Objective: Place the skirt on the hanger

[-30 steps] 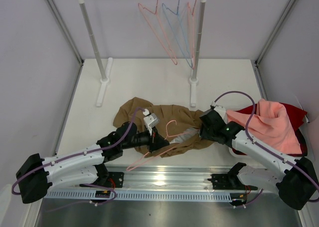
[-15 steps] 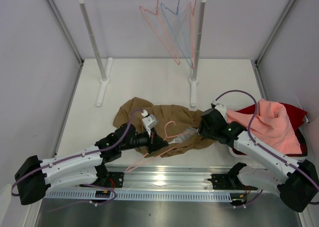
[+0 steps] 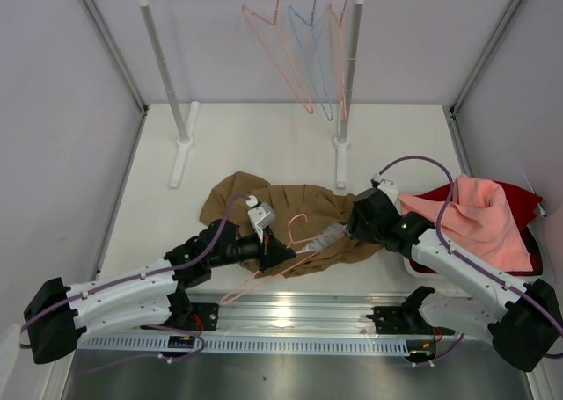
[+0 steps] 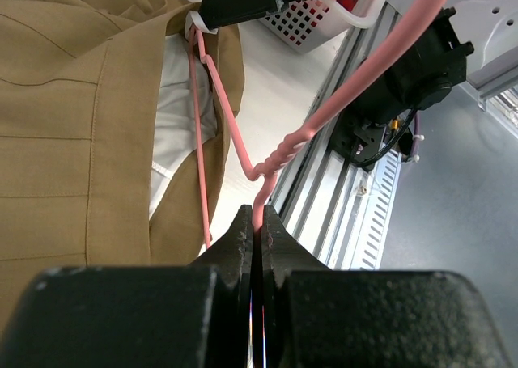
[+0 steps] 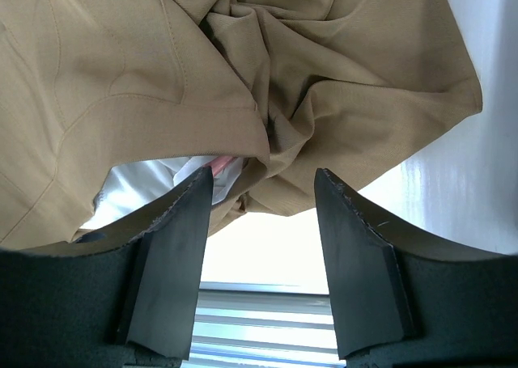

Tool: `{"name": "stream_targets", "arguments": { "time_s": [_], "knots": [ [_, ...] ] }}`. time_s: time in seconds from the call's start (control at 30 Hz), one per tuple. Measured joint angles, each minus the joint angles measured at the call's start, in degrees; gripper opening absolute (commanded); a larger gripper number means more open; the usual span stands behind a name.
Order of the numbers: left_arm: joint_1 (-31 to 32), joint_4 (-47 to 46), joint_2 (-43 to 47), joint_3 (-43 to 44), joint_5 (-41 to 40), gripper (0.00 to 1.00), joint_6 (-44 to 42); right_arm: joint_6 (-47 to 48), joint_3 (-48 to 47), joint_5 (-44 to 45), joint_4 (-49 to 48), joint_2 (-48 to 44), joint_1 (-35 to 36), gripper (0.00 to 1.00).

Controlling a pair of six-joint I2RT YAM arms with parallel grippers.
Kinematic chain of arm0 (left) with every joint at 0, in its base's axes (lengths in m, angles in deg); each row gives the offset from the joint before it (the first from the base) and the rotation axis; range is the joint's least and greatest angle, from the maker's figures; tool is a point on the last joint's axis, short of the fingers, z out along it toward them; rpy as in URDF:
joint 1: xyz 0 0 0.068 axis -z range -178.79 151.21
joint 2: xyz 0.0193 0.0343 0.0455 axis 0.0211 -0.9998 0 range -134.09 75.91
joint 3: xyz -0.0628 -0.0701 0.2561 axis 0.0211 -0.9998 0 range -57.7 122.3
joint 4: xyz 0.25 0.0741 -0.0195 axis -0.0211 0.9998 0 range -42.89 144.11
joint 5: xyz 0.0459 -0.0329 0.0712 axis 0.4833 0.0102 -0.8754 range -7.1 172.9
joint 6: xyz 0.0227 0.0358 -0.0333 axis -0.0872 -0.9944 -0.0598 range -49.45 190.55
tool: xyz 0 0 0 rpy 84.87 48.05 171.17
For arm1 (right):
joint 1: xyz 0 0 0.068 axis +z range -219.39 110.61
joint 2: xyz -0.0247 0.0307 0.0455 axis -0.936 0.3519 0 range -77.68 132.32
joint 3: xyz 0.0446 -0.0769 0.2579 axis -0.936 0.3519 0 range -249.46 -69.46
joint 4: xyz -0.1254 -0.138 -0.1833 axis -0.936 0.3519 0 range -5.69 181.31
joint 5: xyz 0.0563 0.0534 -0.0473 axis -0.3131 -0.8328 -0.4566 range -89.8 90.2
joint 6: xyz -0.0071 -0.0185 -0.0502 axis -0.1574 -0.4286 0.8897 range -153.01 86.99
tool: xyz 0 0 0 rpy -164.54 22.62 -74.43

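Observation:
The tan-brown skirt [image 3: 303, 207] lies crumpled on the white table, its pale lining [image 3: 327, 238] showing at the near edge. A salmon-pink wire hanger [image 3: 257, 280] rests partly on and partly inside it. My left gripper [image 3: 280, 255] is shut on the hanger wire [image 4: 279, 154] just below the twisted neck; one hanger arm runs into the lining [image 4: 182, 117]. My right gripper [image 5: 263, 180] hovers open over the skirt's right hem [image 5: 162, 77], its fingers [image 5: 174, 247] apart with nothing between them. A bit of pink wire [image 5: 218, 164] shows at the lining.
A garment rack [image 3: 347, 75] with several pink hangers and a blue one stands at the back. A white basket [image 3: 413, 261] holding salmon-pink cloth [image 3: 479, 220] and dark red cloth sits right of the skirt. A metal rail [image 3: 290, 316] runs along the near edge.
The right gripper's jaws have spread wider and it has drawn slightly back from the skirt's edge. The left arm, still holding the hanger, has shifted a little left.

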Motion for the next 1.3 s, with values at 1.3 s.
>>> {"name": "stream_targets", "arguments": {
  "time_s": [1.3],
  "knots": [
    [0.8,-13.4,-4.3,-3.0,2.1,0.0,0.6,1.0,-0.1,0.1,1.0,-0.8,-1.7,0.64]
  ]
}}
